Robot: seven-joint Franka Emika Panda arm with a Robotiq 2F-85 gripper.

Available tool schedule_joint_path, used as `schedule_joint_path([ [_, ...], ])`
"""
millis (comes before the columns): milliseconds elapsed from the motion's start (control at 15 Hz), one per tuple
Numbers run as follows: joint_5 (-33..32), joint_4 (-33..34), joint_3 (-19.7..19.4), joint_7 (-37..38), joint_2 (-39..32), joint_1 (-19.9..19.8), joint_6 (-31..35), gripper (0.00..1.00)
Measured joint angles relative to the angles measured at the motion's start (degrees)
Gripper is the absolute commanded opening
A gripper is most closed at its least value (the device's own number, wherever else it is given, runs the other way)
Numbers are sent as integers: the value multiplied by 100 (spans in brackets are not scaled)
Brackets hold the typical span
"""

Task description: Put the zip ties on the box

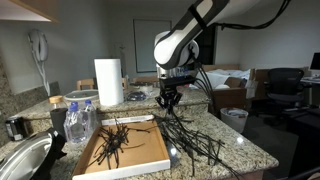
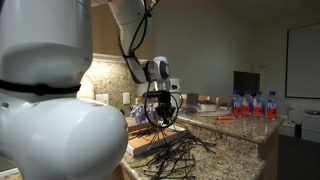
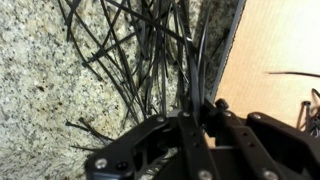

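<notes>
Dark fingers (image 3: pixel 188 135) pinch strands of the zip ties (image 3: pixel 150 60) heaped on the counter (image 3: pixel 40 90) just beside the box (image 3: pixel 285 60), so the pick-up seems in hand; next calls for lifting clear, crossing the box wall, then releasing.

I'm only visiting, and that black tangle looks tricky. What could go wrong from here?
1. The gripper seems shut on just a few zip ties, and their strands trail into the pile, so some may slip free or drag others along.
2. The pile lies near the counter edge, so dragged ties could fall off.
3. Long ties may overhang the shallow box and spring back out.
</notes>
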State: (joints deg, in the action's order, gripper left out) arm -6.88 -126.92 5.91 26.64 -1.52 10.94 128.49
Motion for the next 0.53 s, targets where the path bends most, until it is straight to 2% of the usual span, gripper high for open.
schedule_joint_path([
  [267,-108,599,238,0,-22,28,-485,8],
  [533,-281,1635,498,160,-407,268,-1063,8],
])
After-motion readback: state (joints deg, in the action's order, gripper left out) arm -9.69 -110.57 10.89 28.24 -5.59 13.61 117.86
